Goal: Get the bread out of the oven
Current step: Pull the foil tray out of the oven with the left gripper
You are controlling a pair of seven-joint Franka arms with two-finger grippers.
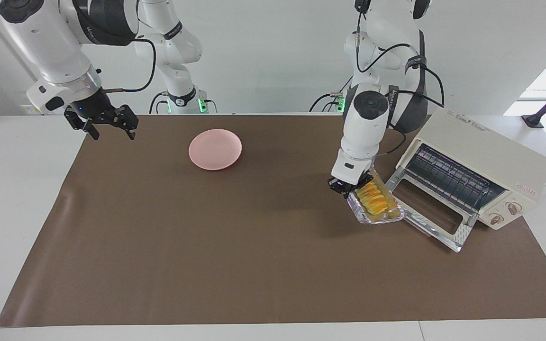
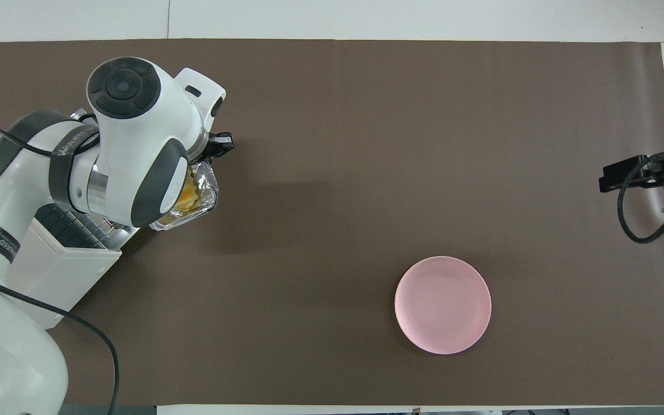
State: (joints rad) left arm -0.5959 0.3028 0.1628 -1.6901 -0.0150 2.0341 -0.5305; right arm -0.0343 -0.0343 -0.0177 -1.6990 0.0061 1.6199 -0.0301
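The bread (image 1: 373, 197), a golden ridged loaf, lies in a crinkled silver foil tray (image 1: 381, 214). My left gripper (image 1: 346, 187) is shut on the tray's rim and holds it tilted just outside the oven (image 1: 484, 154), by the edge of its lowered glass door (image 1: 436, 222). The oven's wire rack (image 1: 448, 177) is bare. In the overhead view my left arm hides most of the bread (image 2: 189, 196) and tray (image 2: 205, 203). My right gripper (image 1: 112, 132) is open and empty, waiting raised over the middle of the mat's side edge at the right arm's end.
A round pink plate (image 1: 215, 149) lies on the brown mat (image 1: 206, 246), near the robots, between the two arms; it also shows in the overhead view (image 2: 442, 304). The oven (image 2: 61, 262) stands at the left arm's end of the table.
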